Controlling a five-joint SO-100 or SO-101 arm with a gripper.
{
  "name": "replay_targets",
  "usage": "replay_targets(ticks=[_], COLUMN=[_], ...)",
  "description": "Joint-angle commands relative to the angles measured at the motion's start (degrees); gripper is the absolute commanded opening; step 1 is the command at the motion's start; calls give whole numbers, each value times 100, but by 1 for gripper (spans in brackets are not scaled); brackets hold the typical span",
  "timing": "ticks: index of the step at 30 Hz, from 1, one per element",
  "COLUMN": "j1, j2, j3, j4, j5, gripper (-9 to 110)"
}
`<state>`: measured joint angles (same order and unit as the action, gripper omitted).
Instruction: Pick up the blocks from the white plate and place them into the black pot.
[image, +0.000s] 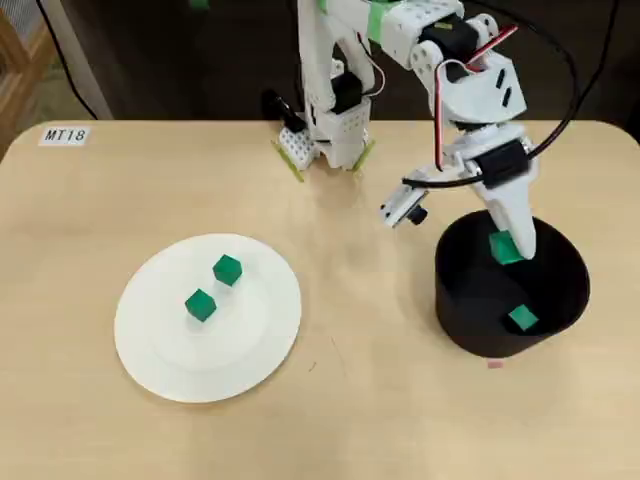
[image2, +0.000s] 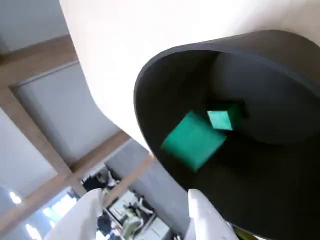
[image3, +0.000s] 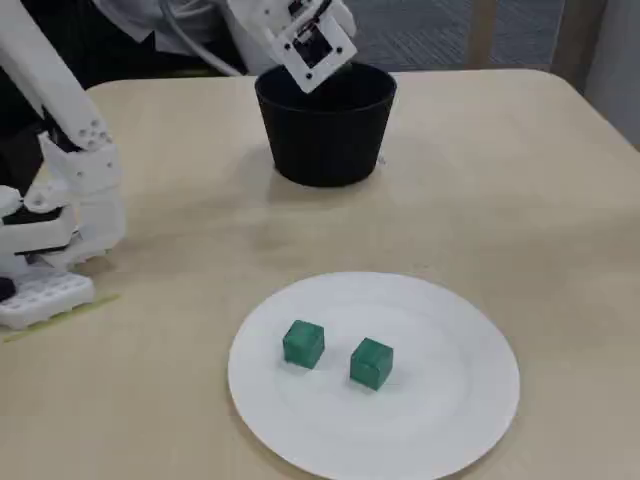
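Two green blocks (image: 227, 269) (image: 201, 304) lie near the middle of the white plate (image: 150, 350), also seen in the fixed view as blocks (image3: 303, 342) (image3: 371, 361) on the plate (image3: 450, 420). The black pot (image: 460, 320) stands at the right in the overhead view. My gripper (image: 515, 250) hangs over its mouth, open. In the wrist view a green block (image2: 192, 140) is loose in the air just beyond the spread fingers (image2: 202, 215), inside the pot (image2: 280, 200). Another block (image2: 220, 120) (image: 522, 318) rests on the pot's floor.
The arm's white base (image: 325, 135) is clamped at the table's far edge in the overhead view. A small label (image: 65, 135) marked MT18 sits at the far left corner. Bare tan tabletop (image: 370, 330) separates plate and pot.
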<state>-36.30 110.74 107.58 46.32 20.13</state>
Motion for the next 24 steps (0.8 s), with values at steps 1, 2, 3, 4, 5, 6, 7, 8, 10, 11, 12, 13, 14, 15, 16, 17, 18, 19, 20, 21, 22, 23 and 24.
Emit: replay_targets(ticks=[1,2,3,4,5,6,7,8,10,11,12,13,14,15,16,17,18,19,20,21,22,23,24], j1=[-18,9,44,88,132,211,325,510,1116,1547,2039,2549,3085,3630,4166,4693,5168,5563,5889,6126,6267,6328,6346], j2=[35,35,35,35,44,44,44,88,229,325,439,571,686,782,853,896,914,914,914,914,914,879,826], j3=[-26,-26,-26,-26,-26,-44,-79,-88,-88,-88,-53,-26,-18,-18,-18,-18,-9,26,88,158,229,290,334], j4=[35,35,35,26,9,26,141,290,729,1002,1204,1389,1626,1881,2153,2435,2672,2856,2953,2971,2909,2786,2637], j5=[-26,-35,-44,-79,-114,-167,-272,-378,-686,-879,-1081,-1301,-1503,-1661,-1793,-1907,-2030,-2127,-2224,-2294,-2347,-2382,-2408], gripper=[25,23,20,14,6,-2,-2,-2,-2,-2,-2,-2,-2,-2,-2,-2,-2,-2,-2,-2,-2,-2,-2])
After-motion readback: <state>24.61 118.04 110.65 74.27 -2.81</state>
